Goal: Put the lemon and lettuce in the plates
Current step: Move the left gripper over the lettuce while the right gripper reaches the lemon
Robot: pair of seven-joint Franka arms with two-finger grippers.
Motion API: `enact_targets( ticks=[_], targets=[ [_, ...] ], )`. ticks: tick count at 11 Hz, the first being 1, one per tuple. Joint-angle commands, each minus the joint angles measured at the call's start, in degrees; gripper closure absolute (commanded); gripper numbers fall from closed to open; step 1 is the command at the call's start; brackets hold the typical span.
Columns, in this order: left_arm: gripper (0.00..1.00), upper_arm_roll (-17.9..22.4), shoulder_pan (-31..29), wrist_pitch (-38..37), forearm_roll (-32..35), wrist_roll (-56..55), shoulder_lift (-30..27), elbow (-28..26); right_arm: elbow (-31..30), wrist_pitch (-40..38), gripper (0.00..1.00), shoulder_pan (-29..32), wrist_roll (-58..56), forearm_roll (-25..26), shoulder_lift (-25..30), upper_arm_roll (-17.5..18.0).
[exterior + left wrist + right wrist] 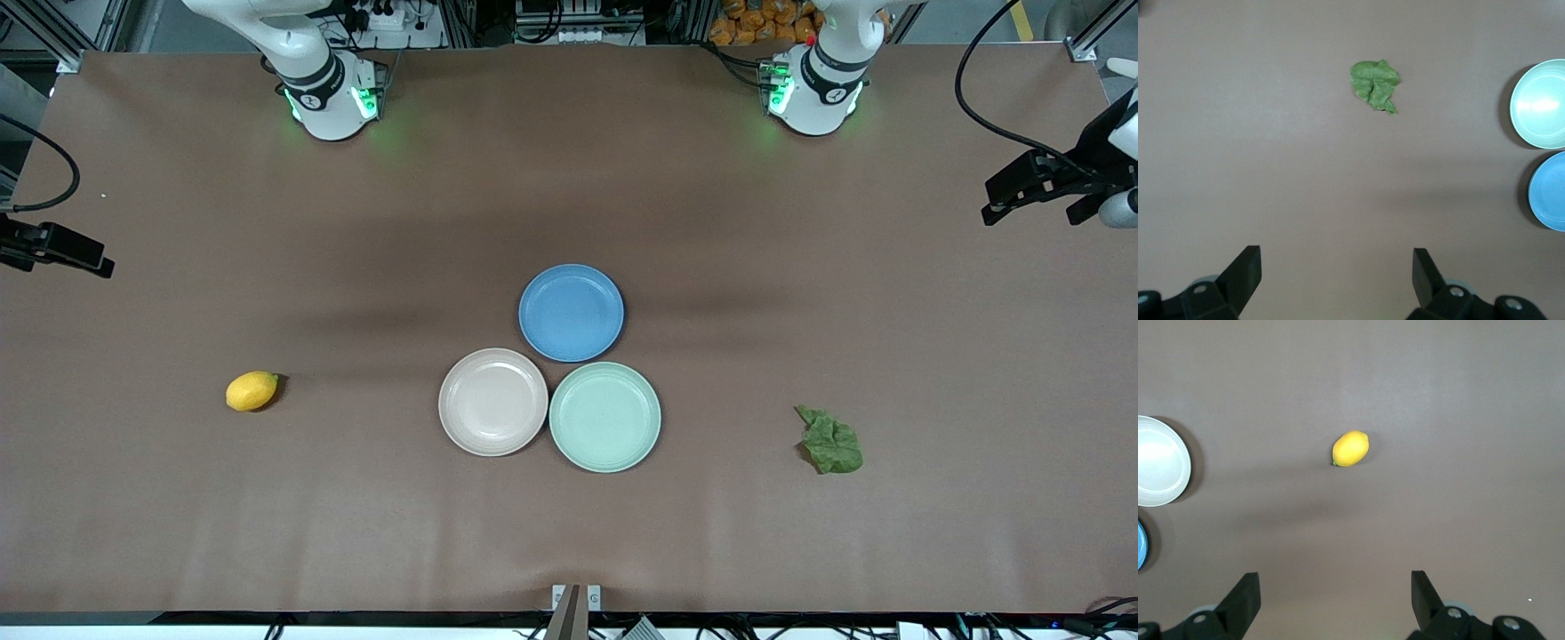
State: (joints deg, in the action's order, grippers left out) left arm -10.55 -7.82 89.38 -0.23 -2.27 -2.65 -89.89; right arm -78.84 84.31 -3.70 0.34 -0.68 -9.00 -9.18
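Lemon [252, 391] on bare table toward the right arm's end, well apart from the plates, long axis running roughly along the table's length with the pointed tip facing the plates. Lettuce [832, 442] crumpled on the table toward the left arm's end, a little nearer the front camera than the lemon, likewise well clear of the plates. Between them, at the middle: beige plate [455, 402] and mint plate [642, 417] just beside each other, blue plate [571, 312] farther from the camera, close against both; all three bare. Right gripper [1335, 603] high over the table at its own end, fingers spread wide and holding nothing, lemon ahead of it and centred between the fingers in its wrist view. Left gripper [1337, 283] the same at the other end: spread wide, nothing held, lettuce ahead and a touch off centre. Nothing placed yet. Probably one item per arm: lemon for the right, beige plate nearer it; lettuce for the left, mint plate nearer. Lemon's long axis lies roughly in line with the finger gap, so likely a wrist turn to close across its short width.
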Motion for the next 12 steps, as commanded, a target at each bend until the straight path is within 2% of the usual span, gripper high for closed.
enact_targets(
  ticks=[1, 6, 8, 12],
  targets=[
    [0.0, -0.2, -0.4, -0.9, 0.2, 1.6, 0.0, 0.8, 0.3, -0.2, 0.0, 0.4, -0.4, 0.8, 0.4, 0.3],
    [0.0, -0.2, -0.4, -0.9, 0.3, 1.5, 1.7, 0.4, 0.3, -0.2, 0.0, 0.4, -0.4, 0.8, 0.4, 0.3],
    [0.0, -0.4, 0.1, -0.2, 0.2, 1.4, 5.0, 0.2, 0.3, -0.2, 0.0, 0.4, -0.4, 0.7, 0.4, 0.3],
    [0.0, -0.9, 0.4, 6.0, 1.1, 1.3, 11.3, -0.9, 0.3, -0.1, 0.0, 0.6, -0.4, 0.5, -0.1, 0.2]
  ],
)
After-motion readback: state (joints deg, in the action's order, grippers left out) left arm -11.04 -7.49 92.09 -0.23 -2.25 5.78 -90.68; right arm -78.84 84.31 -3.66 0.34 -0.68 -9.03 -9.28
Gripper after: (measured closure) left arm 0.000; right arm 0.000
